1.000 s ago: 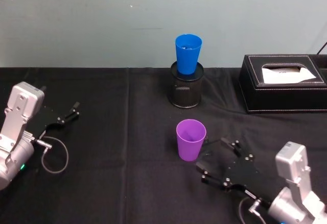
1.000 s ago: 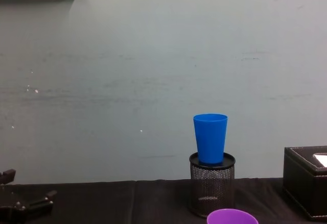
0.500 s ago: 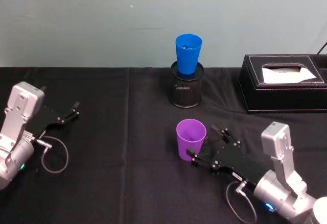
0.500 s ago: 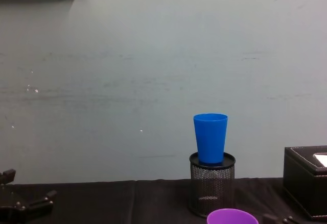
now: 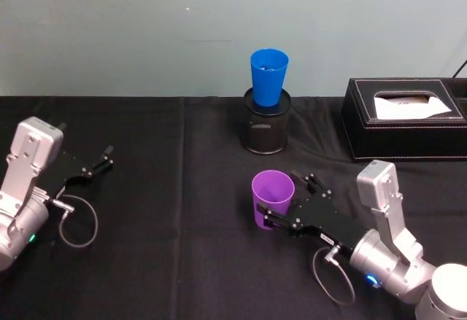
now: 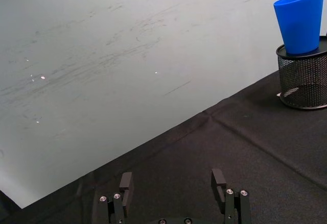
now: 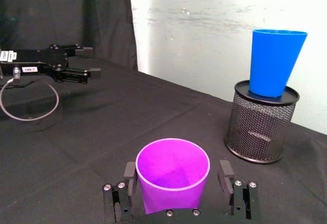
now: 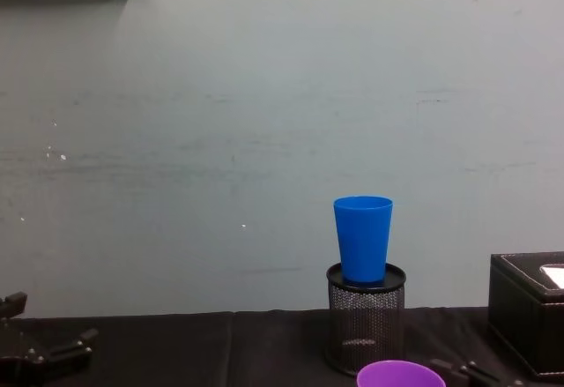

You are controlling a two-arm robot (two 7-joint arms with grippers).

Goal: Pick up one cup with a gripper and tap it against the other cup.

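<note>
The purple cup point(image 5: 272, 199) stands upright on the black cloth, its mouth facing up point(image 7: 172, 178); its rim shows at the bottom of the chest view point(image 8: 401, 375). My right gripper point(image 5: 281, 197) is open with one finger on each side of this cup, low on its wall point(image 7: 177, 175), and a small gap shows beside each finger. The blue cup point(image 5: 268, 76) sits upright on the closed top of a black wire-mesh pen holder point(image 5: 265, 127) farther back point(image 7: 276, 60) point(image 8: 362, 237). My left gripper point(image 5: 104, 157) rests open at the far left of the table point(image 6: 172, 180).
A black tissue box point(image 5: 405, 127) stands at the back right, right of the pen holder point(image 8: 365, 325). A grey cable loop point(image 5: 76, 221) lies by the left arm. The wall rises right behind the table.
My right gripper has moved forward and left from beside the purple cup until its open fingers straddle it. The cups and the left arm have not moved.
</note>
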